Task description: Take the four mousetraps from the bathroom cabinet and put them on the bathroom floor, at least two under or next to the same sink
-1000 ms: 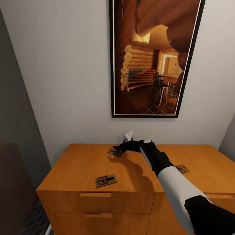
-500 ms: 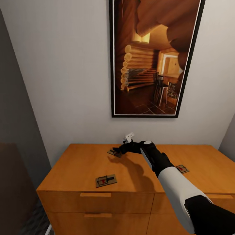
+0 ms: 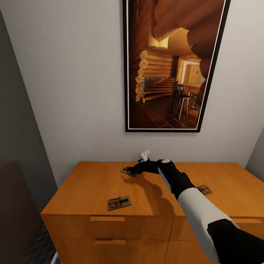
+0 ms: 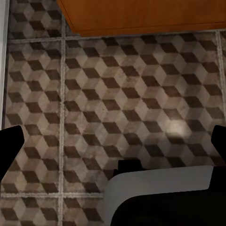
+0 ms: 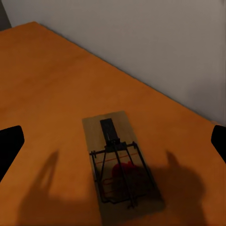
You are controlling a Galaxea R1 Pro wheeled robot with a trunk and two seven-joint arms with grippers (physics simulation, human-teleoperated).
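Note:
Three mousetraps lie on top of the orange-brown cabinet (image 3: 88, 183): one near the front edge (image 3: 119, 202), one at the back (image 3: 127, 171) and one to the right (image 3: 204, 189), partly behind my right forearm. My right gripper (image 3: 132, 168) hovers open just over the back mousetrap (image 5: 121, 165), whose wire and red spot sit between the two dark fingertips (image 5: 10, 146). My left gripper (image 4: 113, 146) hangs open and empty over the cube-patterned bathroom floor (image 4: 117, 94), close to the cabinet's base (image 4: 141, 14). The sink is out of view.
A large framed picture (image 3: 172, 66) hangs on the white wall behind the cabinet. Drawer fronts with slim bar handles (image 3: 107, 219) face me. A dark grey wall (image 3: 14, 128) closes the left side. A white part of my own body (image 4: 160, 183) shows below the left gripper.
My right gripper has sunk slightly and edged closer onto the back mousetrap. The traps and the camera have stayed put.

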